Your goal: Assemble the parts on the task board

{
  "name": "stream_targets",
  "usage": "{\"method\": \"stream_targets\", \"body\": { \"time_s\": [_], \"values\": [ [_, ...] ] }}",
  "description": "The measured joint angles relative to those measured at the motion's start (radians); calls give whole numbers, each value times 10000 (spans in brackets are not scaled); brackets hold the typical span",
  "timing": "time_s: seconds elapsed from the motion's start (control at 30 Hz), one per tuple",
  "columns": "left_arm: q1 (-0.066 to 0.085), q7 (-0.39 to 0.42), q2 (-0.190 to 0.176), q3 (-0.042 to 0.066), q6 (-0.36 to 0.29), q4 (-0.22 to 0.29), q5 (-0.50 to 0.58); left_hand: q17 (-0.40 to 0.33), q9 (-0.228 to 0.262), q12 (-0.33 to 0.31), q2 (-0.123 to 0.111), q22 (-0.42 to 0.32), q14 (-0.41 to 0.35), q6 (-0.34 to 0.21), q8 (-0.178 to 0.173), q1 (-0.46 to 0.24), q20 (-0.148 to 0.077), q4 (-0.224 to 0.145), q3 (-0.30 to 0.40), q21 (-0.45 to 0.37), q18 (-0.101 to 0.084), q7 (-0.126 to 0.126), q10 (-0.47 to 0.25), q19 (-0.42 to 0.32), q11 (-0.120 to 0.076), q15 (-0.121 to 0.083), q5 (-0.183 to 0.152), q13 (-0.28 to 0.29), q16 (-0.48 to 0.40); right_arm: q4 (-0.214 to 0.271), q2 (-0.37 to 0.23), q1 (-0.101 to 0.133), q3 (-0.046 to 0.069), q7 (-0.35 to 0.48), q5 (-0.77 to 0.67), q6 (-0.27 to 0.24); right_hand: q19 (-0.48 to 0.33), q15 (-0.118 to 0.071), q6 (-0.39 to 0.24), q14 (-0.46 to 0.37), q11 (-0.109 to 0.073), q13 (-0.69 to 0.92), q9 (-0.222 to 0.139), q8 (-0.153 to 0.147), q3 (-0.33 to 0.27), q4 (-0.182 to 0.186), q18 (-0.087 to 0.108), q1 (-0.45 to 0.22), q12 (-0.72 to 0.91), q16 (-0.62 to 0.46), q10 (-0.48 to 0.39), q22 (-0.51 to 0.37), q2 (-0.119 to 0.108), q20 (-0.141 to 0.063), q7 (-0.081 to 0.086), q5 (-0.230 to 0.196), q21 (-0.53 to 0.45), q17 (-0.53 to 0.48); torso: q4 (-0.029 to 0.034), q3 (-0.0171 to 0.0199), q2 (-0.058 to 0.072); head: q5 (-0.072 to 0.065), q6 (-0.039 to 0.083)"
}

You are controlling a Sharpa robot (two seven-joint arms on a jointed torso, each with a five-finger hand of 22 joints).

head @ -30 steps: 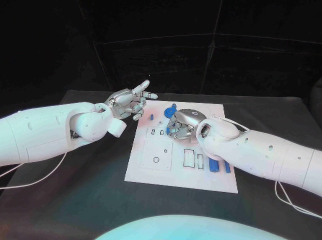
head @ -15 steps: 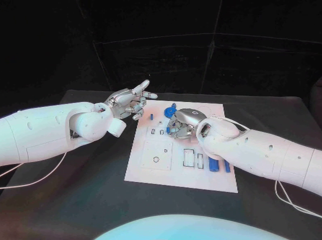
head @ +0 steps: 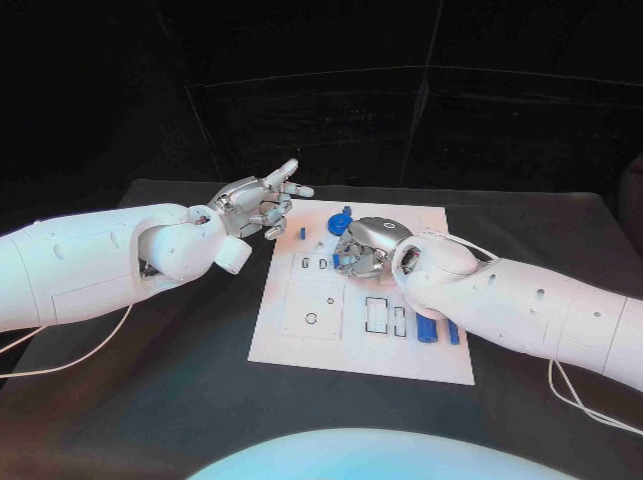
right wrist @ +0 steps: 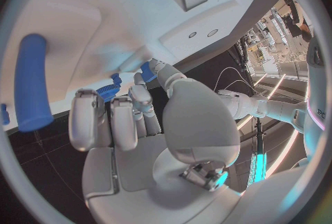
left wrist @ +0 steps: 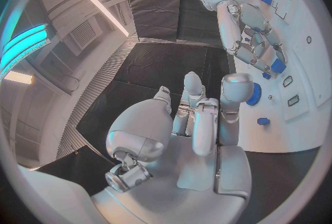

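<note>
The task board (head: 353, 345) sat mid-tabletop (head: 148, 400) with dark margin all round. The right robot hand (head: 362, 248) hunched over the board's far half, fingers curled onto a small blue part (left wrist: 278, 65). The left robot hand (head: 256, 205) hovered off the board's far-left corner, fingers loosely spread, holding nothing. Two blue bars (head: 438, 330) lay near the right edge.

No text, label, brand, number or sign can be read on the task board (head: 353, 350), the parts or the arms. The board carries only small outlined shapes, too small to make out as writing.
</note>
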Motion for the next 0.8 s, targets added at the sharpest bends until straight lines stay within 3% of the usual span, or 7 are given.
{"method": "stream_targets", "body": {
  "time_s": [0.47, 0.8],
  "values": [
    [1, -4, -1, 0, 2, 0, -1, 0, -9, 0, 39, 1, 0, 0, 0, 39, 0, -42, -42, 0, 1, 0, 0, 0, 0, 0, 0, -47, 0, 7, 0, 0, 0, -4, -1, 1, -37, 0, 0, 0, 0, 0, 1, 0, -57, -1, 0, 0, 0, 0, 0, 0, 0, 37, 0, 0, 0, -2, 1, 0, 0, 10, -15],
    [1, -8, -1, 0, 6, 0, -2, 0, -8, 0, 39, 1, 0, 0, 0, 39, 0, -42, -42, 0, 0, 0, 0, 0, 0, 0, 0, -46, 0, 14, -6, 0, 0, 0, -2, -38, -72, 0, -212, 0, 107, -86, -19, -90, -223, 56, 0, -55, -50, -42, -106, 0, -55, 73, 145, 0, -47, -3, 2, 0, 0, 10, -14]
  ]
}}
